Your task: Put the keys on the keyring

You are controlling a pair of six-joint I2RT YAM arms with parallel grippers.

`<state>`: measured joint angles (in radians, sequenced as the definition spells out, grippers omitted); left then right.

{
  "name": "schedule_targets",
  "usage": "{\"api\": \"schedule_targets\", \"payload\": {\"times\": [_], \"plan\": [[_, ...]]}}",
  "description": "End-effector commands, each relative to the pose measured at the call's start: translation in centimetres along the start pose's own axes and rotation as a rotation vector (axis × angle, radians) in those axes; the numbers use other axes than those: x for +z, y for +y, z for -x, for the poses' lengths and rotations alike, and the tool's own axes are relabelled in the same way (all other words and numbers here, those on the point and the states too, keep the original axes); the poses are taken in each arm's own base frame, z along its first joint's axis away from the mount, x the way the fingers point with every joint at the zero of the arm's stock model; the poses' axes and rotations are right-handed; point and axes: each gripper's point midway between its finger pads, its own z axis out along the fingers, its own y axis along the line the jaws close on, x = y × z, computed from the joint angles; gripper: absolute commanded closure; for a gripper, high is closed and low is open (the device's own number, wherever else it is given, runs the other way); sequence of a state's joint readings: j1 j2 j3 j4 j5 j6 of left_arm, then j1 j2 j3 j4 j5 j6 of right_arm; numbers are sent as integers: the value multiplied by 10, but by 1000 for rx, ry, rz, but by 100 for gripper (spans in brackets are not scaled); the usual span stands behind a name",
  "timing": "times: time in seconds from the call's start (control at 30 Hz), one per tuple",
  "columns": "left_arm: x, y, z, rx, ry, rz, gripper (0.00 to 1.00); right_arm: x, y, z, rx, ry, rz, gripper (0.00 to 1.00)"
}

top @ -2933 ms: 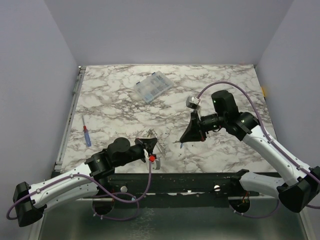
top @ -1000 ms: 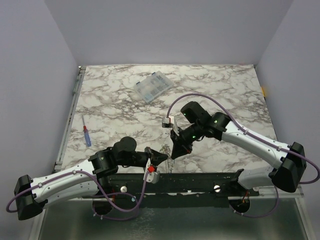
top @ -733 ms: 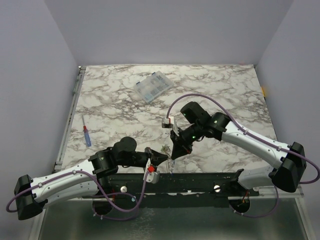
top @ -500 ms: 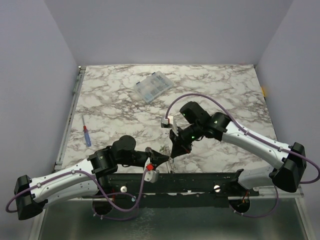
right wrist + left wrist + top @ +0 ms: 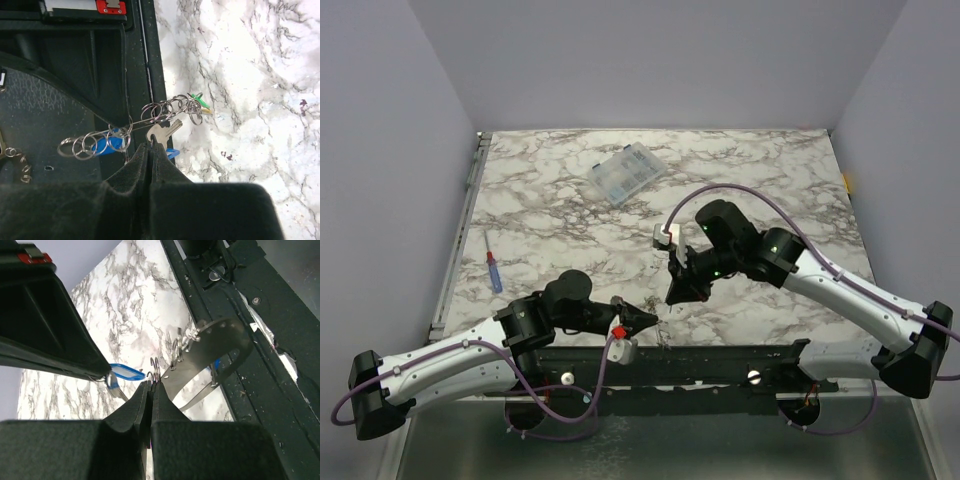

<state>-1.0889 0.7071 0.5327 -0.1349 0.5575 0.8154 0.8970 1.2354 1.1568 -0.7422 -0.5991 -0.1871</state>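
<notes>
silver key (image 5: 161,132) stood clamped in the right jaws, shaft outward; the keyring (image 5: 212,352), pinched by the left jaws, lay just beside.

Overhead view: bright, even light, soft shadows, sharp. In my wrist views, fingers (image 5: 125,440) at 6 o'clock are dark and blurred; right-wrist table (image 5: 240,65) glares at 2 o'clock.

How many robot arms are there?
2. The left arm comes in from the bottom left and the right arm from the bottom right; their tips almost meet near the table's front edge. Nothing suggests a hidden third.
</notes>
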Motion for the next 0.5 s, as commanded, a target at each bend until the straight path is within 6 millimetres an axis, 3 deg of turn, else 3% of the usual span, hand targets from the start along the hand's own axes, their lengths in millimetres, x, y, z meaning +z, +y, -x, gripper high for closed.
{"api": "schedule_targets", "payload": {"times": [0.0, 0.17, 0.3, 0.47], "plan": [[-4, 6, 12, 27, -20, 8, 100, -13, 0, 15, -59, -51, -49, 99], [-4, 7, 9, 37, -7, 10, 100, -12, 2, 12, -54, -50, -39, 99], [-5, 10, 17, 49, -29, 11, 100, -7, -5, -1, -58, -3, -58, 99], [-3, 8, 21, 32, -44, -5, 100, -5, -3, -7, -224, -85, -103, 99]]}}
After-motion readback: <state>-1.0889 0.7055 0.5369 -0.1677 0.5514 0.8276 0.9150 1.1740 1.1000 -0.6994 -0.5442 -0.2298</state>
